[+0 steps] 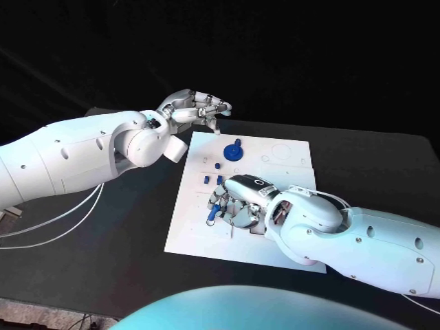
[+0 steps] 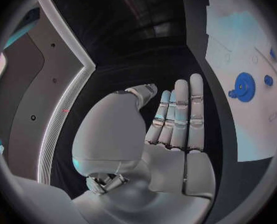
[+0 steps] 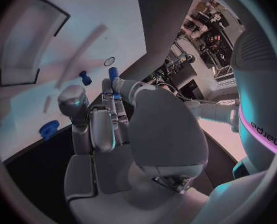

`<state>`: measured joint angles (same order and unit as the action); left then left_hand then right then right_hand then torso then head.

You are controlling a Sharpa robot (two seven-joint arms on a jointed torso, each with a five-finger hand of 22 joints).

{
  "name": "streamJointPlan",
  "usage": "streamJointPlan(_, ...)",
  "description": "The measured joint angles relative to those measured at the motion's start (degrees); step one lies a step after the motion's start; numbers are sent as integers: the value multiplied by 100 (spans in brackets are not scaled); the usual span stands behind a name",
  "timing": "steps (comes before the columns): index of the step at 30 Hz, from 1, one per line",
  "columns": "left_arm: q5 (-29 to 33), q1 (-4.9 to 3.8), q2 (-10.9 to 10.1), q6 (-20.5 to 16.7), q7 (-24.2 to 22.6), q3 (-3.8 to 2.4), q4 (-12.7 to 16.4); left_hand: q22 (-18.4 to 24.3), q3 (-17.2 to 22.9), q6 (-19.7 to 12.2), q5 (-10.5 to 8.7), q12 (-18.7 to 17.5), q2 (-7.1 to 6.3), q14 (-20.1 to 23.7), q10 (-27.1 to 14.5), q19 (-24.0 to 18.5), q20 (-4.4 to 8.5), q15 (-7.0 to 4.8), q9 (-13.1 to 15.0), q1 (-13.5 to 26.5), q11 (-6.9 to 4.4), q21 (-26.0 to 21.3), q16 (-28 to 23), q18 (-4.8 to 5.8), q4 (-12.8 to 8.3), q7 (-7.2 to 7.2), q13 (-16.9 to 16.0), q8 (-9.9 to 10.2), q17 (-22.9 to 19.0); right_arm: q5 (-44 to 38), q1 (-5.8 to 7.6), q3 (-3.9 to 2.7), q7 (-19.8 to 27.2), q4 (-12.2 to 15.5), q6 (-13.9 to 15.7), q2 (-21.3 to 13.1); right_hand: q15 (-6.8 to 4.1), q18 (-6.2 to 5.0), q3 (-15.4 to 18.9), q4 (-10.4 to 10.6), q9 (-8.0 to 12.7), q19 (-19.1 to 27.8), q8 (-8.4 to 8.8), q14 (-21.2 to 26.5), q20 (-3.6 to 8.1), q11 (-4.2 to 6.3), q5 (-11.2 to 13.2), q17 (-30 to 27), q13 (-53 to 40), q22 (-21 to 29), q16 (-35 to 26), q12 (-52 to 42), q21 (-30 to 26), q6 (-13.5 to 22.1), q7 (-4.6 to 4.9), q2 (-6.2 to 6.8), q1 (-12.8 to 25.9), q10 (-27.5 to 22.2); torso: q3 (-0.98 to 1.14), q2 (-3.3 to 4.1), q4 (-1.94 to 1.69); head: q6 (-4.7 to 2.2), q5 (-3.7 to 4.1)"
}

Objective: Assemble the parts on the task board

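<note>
The white task board (image 1: pixel 280 227) lies in the middle of the black table. A blue gear (image 1: pixel 234 150) stands near its far edge, with small blue parts (image 1: pixel 217 166) just nearer along the left side. My right hand (image 1: pixel 238 203) is held over the board's left half, its fingers curled. In the right wrist view its fingertips (image 3: pixel 107 87) pinch a small blue part (image 3: pixel 113 73); another blue peg (image 3: pixel 85 78) stands on the board (image 3: pixel 64 30) just beyond. My left hand (image 1: pixel 192 110) hangs beyond the board's far left corner, holding nothing, its fingers (image 2: pixel 179 109) partly curled.
The left wrist view shows the blue gear (image 2: pixel 244 87) and a small blue peg (image 2: pixel 268 80) on the board (image 2: pixel 238 40). Rectangular and round outlines (image 3: pixel 109 61) mark the board. Black table (image 1: pixel 130 227) surrounds the board.
</note>
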<state>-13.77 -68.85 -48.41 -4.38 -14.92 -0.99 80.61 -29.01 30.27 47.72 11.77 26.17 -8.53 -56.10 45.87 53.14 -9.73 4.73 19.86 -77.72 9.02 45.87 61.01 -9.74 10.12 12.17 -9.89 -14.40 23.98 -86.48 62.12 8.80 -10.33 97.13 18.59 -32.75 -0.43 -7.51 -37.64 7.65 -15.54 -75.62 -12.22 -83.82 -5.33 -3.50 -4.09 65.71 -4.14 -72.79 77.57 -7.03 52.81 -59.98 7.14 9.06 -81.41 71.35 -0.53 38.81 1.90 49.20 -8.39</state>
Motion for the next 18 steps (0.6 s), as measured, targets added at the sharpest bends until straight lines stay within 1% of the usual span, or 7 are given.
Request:
streamJointPlan(11, 0, 0, 2, 2, 6, 0, 1, 0, 0, 0, 0, 0, 0, 0, 0, 0, 0, 0, 0, 0, 0, 0, 0, 0, 0, 0, 0, 0, 0, -250, -64, 12, -41, -49, -29, 68, 0, 0, 0, 0, -23, 0, 0, 0, 0, -9, -12, 0, 1, 0, 0, 0, 0, 10, 10, 0, 1, 9, 0, -1, 0, 17, -12)
streamJointPlan(18, 0, 0, 4, 3, 9, 0, 1, 11, 0, 0, 0, 0, 0, 0, 0, 0, 0, 0, -1, 0, 0, 0, 0, 0, 0, 0, 0, 0, 0, -322, -105, 17, -74, -62, -46, 118, 0, 0, -16, -17, -25, 0, -1, 0, 0, -10, -15, 0, 0, -9, 0, 0, 0, 18, 18, 8, 68, 9, 0, -3, -1, 25, -21)
